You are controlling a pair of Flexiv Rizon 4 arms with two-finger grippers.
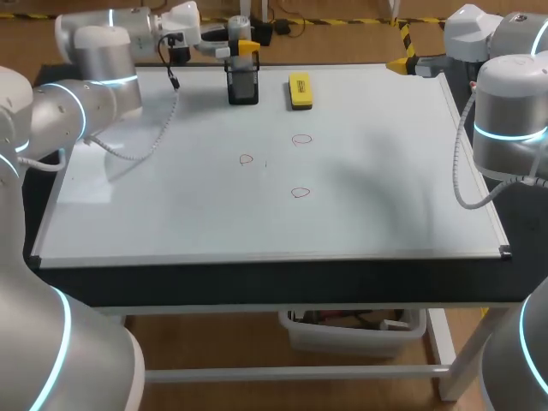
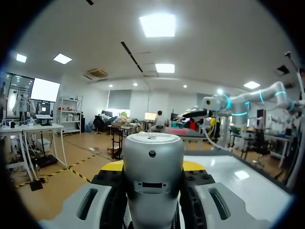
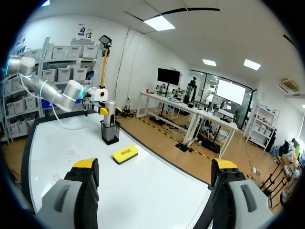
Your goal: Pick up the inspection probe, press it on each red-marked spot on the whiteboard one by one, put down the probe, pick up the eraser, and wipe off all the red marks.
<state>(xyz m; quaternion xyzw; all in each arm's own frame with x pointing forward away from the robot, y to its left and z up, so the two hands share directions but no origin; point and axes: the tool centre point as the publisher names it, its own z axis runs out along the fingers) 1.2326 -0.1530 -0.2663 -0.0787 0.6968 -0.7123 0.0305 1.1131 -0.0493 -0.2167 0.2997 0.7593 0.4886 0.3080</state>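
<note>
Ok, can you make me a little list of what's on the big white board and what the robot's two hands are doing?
board: flat whiteboard on the table
marks: three small red circles near its middle
probe: silver cylinder probe, upright in the black holder
eraser: yellow block eraser, beside the holder, untouched
left gripper: shut on the probe, above the holder
right gripper: open, empty, by the board's far right corner

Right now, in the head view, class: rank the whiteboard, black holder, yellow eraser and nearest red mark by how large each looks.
1. whiteboard
2. black holder, only slightly ahead of the next
3. yellow eraser
4. nearest red mark
</note>
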